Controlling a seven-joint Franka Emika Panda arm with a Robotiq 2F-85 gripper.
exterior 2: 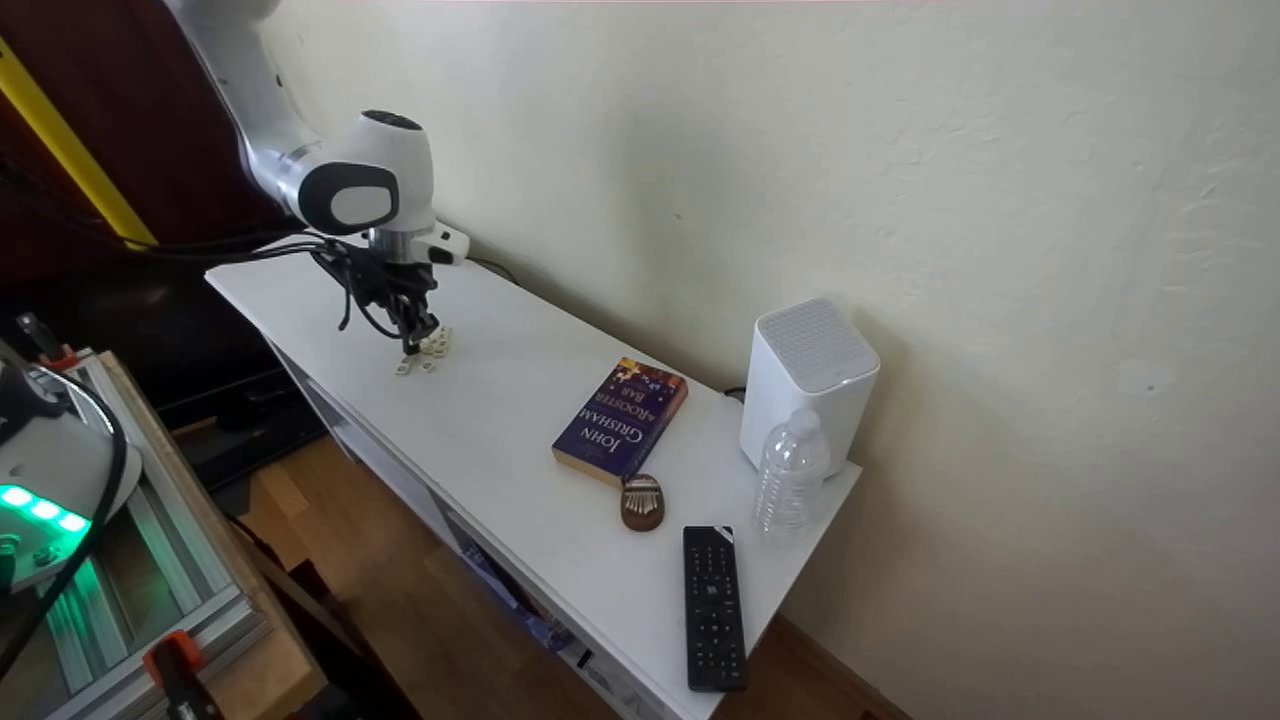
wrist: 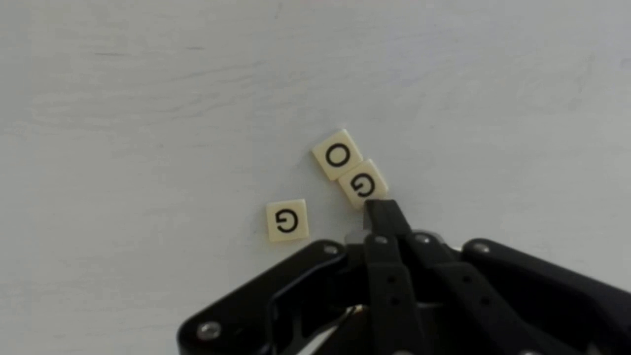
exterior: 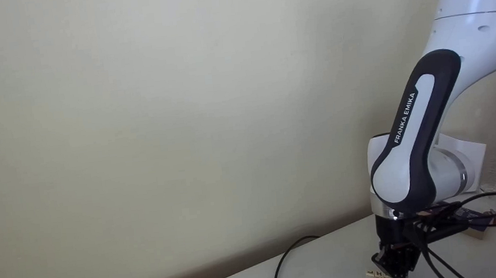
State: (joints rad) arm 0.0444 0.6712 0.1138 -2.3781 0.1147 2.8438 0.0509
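Note:
In the wrist view my gripper (wrist: 387, 213) is shut, its fingertips pressed together with nothing visible between them. The tips overlap the lower edge of a cream letter tile marked G (wrist: 363, 184); whether they touch it I cannot tell. Against that tile's upper left side lies a tile marked O (wrist: 337, 155). A separate G tile (wrist: 287, 220) rests to the left of the fingertips. In an exterior view the gripper (exterior 2: 411, 347) points down at the tabletop, with a cluster of tiles (exterior 2: 437, 343) beside it. Part of that cluster is hidden behind the gripper in an exterior view.
On the white table (exterior 2: 500, 400) lie a John Grisham book (exterior 2: 620, 420), a small brown thumb piano (exterior 2: 642, 504) and a black remote (exterior 2: 714, 610). A clear bottle (exterior 2: 792, 480) stands by a white box-shaped device (exterior 2: 810, 370). A black cable (exterior: 282, 266) runs near the wall.

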